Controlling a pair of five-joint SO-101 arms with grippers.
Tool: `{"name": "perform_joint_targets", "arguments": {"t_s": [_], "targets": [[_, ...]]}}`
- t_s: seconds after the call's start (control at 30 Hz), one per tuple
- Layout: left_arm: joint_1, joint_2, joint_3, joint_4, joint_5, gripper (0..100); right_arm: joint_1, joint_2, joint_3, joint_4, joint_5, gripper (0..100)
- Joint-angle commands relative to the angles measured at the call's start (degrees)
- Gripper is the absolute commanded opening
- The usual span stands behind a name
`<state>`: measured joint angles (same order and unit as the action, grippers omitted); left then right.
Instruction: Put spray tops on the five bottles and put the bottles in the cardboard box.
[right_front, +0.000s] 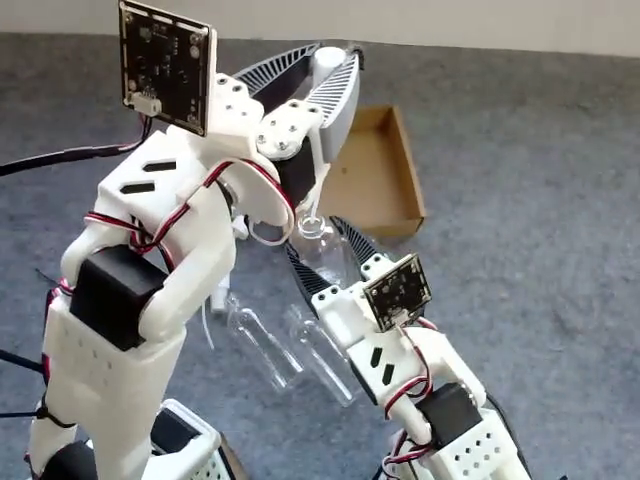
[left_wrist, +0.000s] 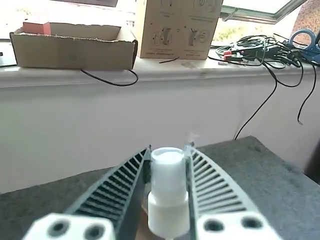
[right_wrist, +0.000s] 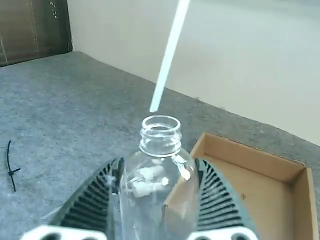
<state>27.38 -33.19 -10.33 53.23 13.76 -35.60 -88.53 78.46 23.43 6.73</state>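
Overhead, white spray top (left_wrist: 168, 192), thin tube (right_wrist: 168, 55) just above clear open-necked bottle (right_wrist: 159, 170)

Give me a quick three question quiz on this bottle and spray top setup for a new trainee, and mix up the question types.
1. True or false: the left gripper is shut on a white spray top.
2. Multiple choice: the tip of the spray top's tube is A) lying in the cardboard box, B) close over the mouth of the clear bottle held upright in the right gripper, C) touching the grey table cover.
3. Fill in: in the high view, the two loose bottles near the arm bases lie on their ___.
Key: 1 true; 2 B; 3 sides.
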Motion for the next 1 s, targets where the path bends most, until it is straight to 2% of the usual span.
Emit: {"name": "perform_joint_targets", "arguments": {"t_s": [0.0,0.43,0.6,0.7,0.97], "targets": [[0.66,1.45,-1.80,-0.18,-2.29,1,-0.22,-0.75,-0.31,-1.54,-0.62,0.4],[0.75,4.26,-0.22,0.53,-2.11,1,-0.13,-0.75,-0.31,-1.54,-0.62,0.4],[0.92,1.63,6.20,5.45,-2.02,1,-0.13,-0.75,-0.31,-1.54,-0.79,0.4],[1.01,-1.80,12.35,7.38,-2.29,1,-0.04,-0.75,-0.66,-1.54,-4.66,0.4],[0.75,-14.99,28.70,7.21,-2.46,1,-0.04,-0.75,-0.48,-1.54,-5.80,0.4]]}}
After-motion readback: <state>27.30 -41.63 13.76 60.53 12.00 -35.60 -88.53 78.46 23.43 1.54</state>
